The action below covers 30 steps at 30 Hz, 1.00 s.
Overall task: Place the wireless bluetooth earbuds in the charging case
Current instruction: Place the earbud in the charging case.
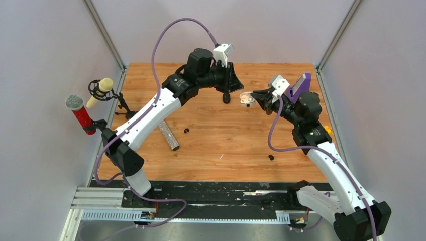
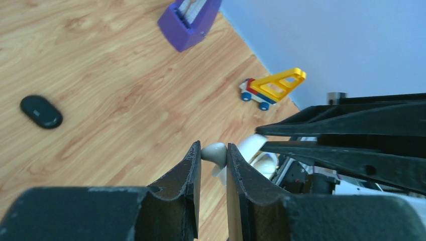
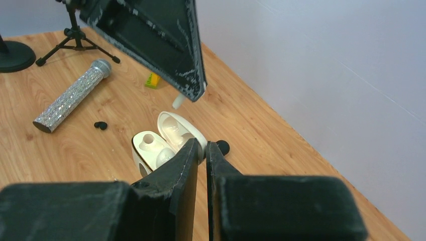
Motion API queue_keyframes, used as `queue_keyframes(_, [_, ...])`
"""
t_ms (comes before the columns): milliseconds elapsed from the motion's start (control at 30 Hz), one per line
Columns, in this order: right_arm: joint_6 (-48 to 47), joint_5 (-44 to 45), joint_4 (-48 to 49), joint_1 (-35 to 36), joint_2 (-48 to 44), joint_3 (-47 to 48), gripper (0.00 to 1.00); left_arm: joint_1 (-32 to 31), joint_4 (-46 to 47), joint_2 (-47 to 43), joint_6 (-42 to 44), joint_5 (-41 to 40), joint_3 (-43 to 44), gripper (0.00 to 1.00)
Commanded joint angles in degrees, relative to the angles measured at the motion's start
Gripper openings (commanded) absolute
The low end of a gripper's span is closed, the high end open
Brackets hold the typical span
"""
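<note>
Tabletop [image 1: 221,138] of light wood, pale walls [image 1: 45,60]

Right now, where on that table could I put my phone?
Bare wood: mid-table between the glitter mic and right arm, save two black buds. Crowded: far middle, where left gripper and right gripper meet at the case; left edge, mic stands.

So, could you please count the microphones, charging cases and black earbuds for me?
Microphones: 3 (cream microphone, red microphone, glitter microphone)
Charging cases: 2 (white charging case, black charging case)
Black earbuds: 2
Total: 7
</note>
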Motion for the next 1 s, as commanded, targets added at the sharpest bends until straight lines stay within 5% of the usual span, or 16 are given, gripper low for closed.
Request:
queue_keyframes(0, [3.8, 3.9, 2.9, 0.2, -0.6, 3.2, 0.0, -2.2, -4.0, 0.2, -1.9, -11.0, 4.0, 0.26])
queue_keyframes(267, [3.8, 6.4, 4.8, 0.3, -0.4, 1.2, 0.0, -5.5, -10.3, 1.5, -3.8, -24.7, 9.5, 0.27])
queue_keyframes(567, [9.1, 11.3, 7.7, 0.3, 2.4, 0.7, 0.0, -6.3, -11.9, 1.2, -7.4, -26.5, 9.4, 0.21])
queue_keyframes(967, [16.8, 9.2, 6.9, 0.3, 5.2, 2.3, 0.0, -11.2, -15.4, 4.1, -5.5, -40.5, 14.4, 0.12])
